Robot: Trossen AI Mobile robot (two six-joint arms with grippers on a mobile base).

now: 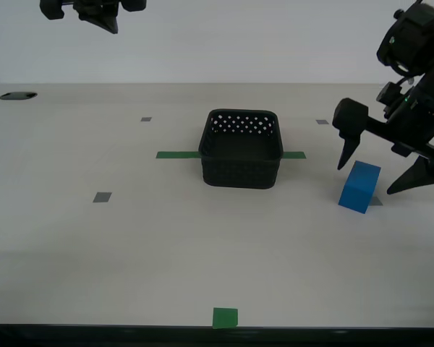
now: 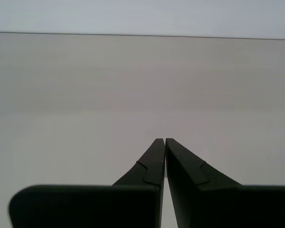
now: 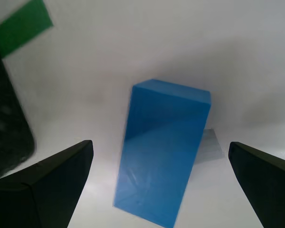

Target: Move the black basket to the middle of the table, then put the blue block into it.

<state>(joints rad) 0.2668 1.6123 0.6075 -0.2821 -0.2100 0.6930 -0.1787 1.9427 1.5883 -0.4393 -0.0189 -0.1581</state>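
Observation:
The black basket (image 1: 241, 149) stands on the table (image 1: 130, 238) near its middle, over the green tape strip (image 1: 177, 155). Its corner also shows in the first wrist view (image 3: 7, 128). The blue block (image 1: 360, 187) stands on the table toward the exterior view's right; in the first wrist view it (image 3: 161, 152) lies between the spread fingers. My first gripper (image 1: 372, 177) is open, just above and around the block, not touching it. My second gripper (image 2: 165, 141) is shut and empty, raised at the exterior view's top left (image 1: 105, 18).
A green square (image 1: 225, 317) marks the table's near edge. Small grey squares (image 1: 102, 196) dot the surface, one partly under the block. A dark hole (image 1: 18, 95) sits at the far left. Bare tabletop lies in front of the basket.

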